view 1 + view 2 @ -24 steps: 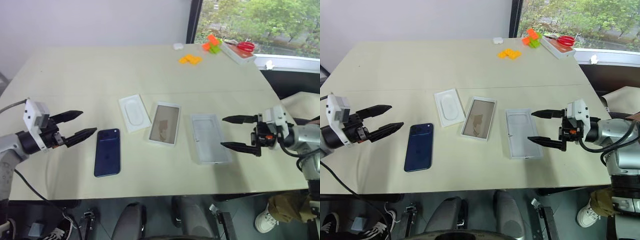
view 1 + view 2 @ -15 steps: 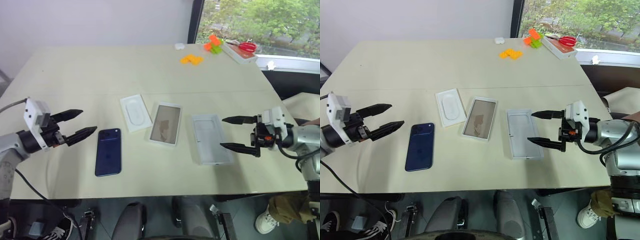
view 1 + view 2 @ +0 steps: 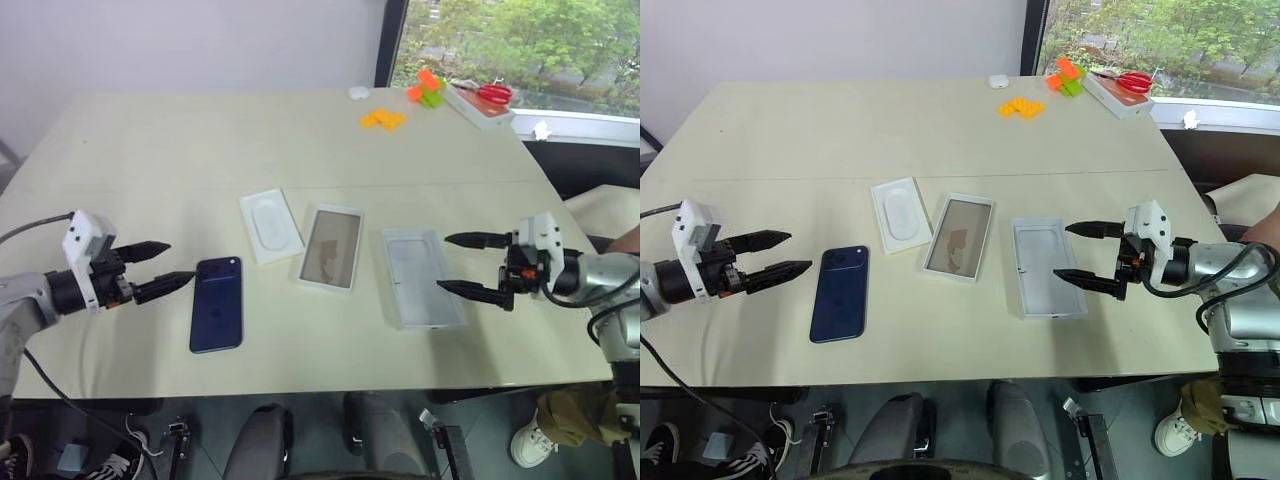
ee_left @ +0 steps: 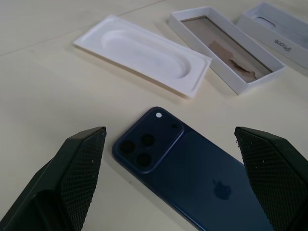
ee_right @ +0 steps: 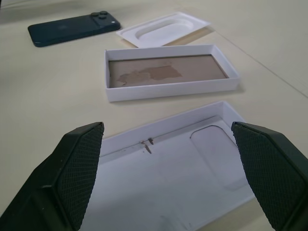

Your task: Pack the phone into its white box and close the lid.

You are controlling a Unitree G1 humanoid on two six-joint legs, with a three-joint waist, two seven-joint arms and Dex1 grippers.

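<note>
**Left eye view.** Both arms reach over the pale table (image 3: 200, 140) from opposite sides. The left gripper (image 3: 180, 261) is spread open and empty. The phone (image 3: 216, 303) lies flat just past its fingertips, apart from them, with its camera cluster at the far end. Beyond the phone, going away from this gripper, come a white insert (image 3: 270, 226) with an oval recess, then the white box (image 3: 328, 247) with a brownish floor, then the lid (image 3: 420, 277). The lid lies with its pale inside up. The right gripper (image 3: 442, 262) is also wide open and empty. Its fingertips are at the lid's nearest long edge; they are above it, not touching it. Orange blocks (image 3: 381, 118) and red scissors (image 3: 490, 93) lie well apart from both grippers at the table's far edge.

**Left wrist view.** The two black fingers (image 4: 82, 163) stand far apart with nothing between them. The phone lies on the table ahead of them and between their lines, back side up, with the camera cluster towards the insert. The insert lies behind the phone. The white box and the lid are farther off to one side, and the lid has lettering on its wall.

**Right wrist view.** The fingers (image 5: 77, 168) are again wide apart and hold nothing. The lid lies directly ahead of and below them, with a faint rounded outline on its inner face. The white box comes next and is empty, then the insert. The phone is farthest from this gripper.
</note>
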